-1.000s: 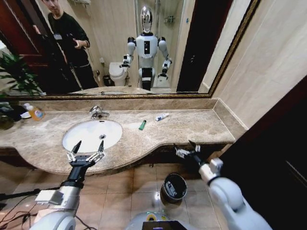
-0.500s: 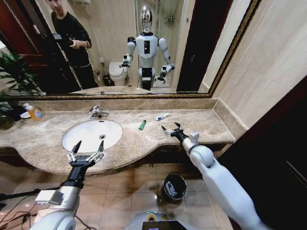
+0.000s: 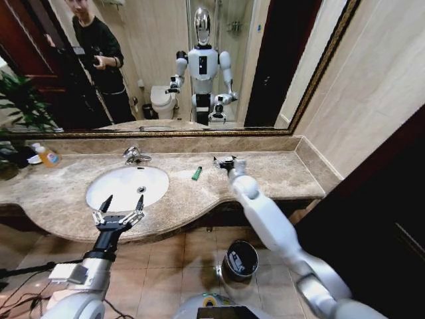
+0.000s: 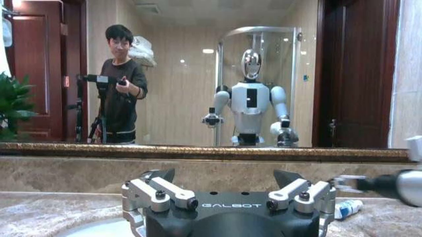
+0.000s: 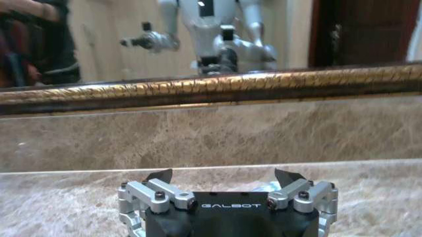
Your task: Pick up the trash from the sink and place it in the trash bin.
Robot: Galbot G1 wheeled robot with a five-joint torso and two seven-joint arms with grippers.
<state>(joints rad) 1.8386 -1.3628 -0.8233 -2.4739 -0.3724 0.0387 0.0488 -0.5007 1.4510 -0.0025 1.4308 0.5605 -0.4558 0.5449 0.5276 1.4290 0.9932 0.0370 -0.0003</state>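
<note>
Marble counter (image 3: 279,174): right gripper (image 3: 222,161), jaws spread, is hovering over light, slippery white tube (image 4: 347,208); pinch mid-body. Left gripper (image 3: 119,214) is idling released.

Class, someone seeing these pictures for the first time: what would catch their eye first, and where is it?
The long white right arm reaching across the marble counter, its right hand open over the white-and-blue tube near the mirror. Next, the left hand, open at the front rim of the sink, and the small green tube between sink and right hand.
</note>
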